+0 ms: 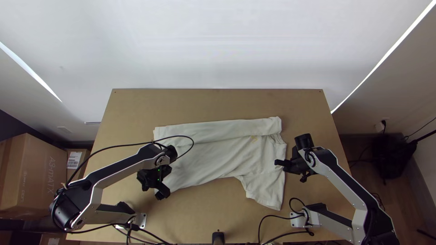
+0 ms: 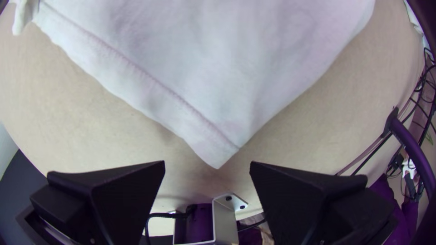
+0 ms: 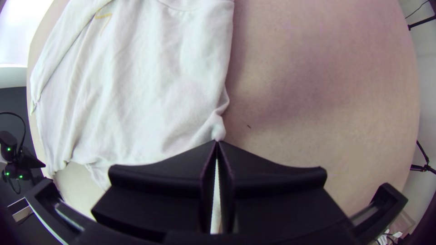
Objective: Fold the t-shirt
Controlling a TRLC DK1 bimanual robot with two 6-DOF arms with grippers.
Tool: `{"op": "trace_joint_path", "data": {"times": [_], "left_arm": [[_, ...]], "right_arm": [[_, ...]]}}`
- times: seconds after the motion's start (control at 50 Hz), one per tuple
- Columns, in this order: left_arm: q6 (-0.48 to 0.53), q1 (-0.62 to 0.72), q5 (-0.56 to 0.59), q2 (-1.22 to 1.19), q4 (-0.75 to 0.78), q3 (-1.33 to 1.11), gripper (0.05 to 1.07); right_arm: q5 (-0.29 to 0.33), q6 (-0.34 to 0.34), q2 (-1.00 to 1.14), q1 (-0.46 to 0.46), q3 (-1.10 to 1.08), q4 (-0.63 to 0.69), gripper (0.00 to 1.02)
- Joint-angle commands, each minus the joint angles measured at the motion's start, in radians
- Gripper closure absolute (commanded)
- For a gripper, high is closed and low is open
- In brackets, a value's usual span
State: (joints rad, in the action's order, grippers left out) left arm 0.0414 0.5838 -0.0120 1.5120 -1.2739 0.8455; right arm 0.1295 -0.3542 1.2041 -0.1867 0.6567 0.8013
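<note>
White t-shirt (image 1: 213, 152), probably light and limp, lies centrally on the surface (image 1: 218, 103). Right hand (image 3: 217, 142) grips its three-o'clock edge; left hand (image 2: 207, 164), open, should take the hem corner (image 2: 217, 155) at seven o'clock.

Light wooden table (image 1: 218, 104), bare along its far edge. Beyond it: white wall (image 1: 218, 45). Left of it: large cardboard box (image 1: 34, 174); smaller cardboard box (image 1: 83, 156), white label (image 1: 74, 160). Right of it: wall socket (image 1: 379, 127), black plug (image 1: 384, 122); brown floor (image 1: 420, 199).

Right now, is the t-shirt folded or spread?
Partly folded: the t-shirt has its far side turned over, while the near sleeve lies spread.
</note>
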Motion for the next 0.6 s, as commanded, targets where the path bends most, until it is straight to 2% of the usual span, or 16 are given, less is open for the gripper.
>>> {"op": "trace_joint_path", "data": {"times": [0.0, 0.1, 0.18, 0.26, 0.3, 0.32, 0.36, 0.4, 0.58], "left_arm": [[-0.021, 0.014, -0.005, 0.027, 0.002, -0.017, 0.17], [-0.023, 0.024, 0.014, 0.031, 0.018, -0.022, 0.27], [-0.028, 0.025, 0.020, 0.030, 0.048, -0.016, 0.41], [-0.028, 0.024, 0.035, 0.030, 0.054, -0.019, 0.45], [-0.028, 0.025, 0.041, 0.027, 0.065, -0.022, 0.53], [-0.028, 0.025, 0.041, 0.025, 0.074, -0.022, 0.60], [-0.028, 0.027, 0.044, 0.014, 0.096, -0.026, 0.84], [-0.021, 0.030, 0.043, 0.001, 0.123, -0.031, 1.03], [0.015, -0.004, 0.041, -0.061, 0.127, -0.051, 1.04]], "right_arm": [[0.005, 0.020, -0.003, 0.015, 0.014, 0.004, 1.00], [0.005, 0.029, -0.014, 0.024, 0.014, 0.010, 1.00], [0.005, 0.035, -0.015, 0.032, 0.017, 0.016, 1.00], [0.005, 0.041, -0.020, 0.036, 0.015, 0.019, 1.00], [0.005, 0.041, -0.023, 0.036, 0.015, 0.022, 1.00], [0.005, 0.041, -0.024, 0.036, 0.015, 0.022, 1.00], [0.005, 0.041, -0.029, 0.036, 0.014, 0.022, 1.00], [0.005, 0.041, -0.032, 0.036, 0.014, 0.026, 1.00], [0.005, 0.089, -0.046, 0.079, 0.014, 0.042, 1.00]]}}
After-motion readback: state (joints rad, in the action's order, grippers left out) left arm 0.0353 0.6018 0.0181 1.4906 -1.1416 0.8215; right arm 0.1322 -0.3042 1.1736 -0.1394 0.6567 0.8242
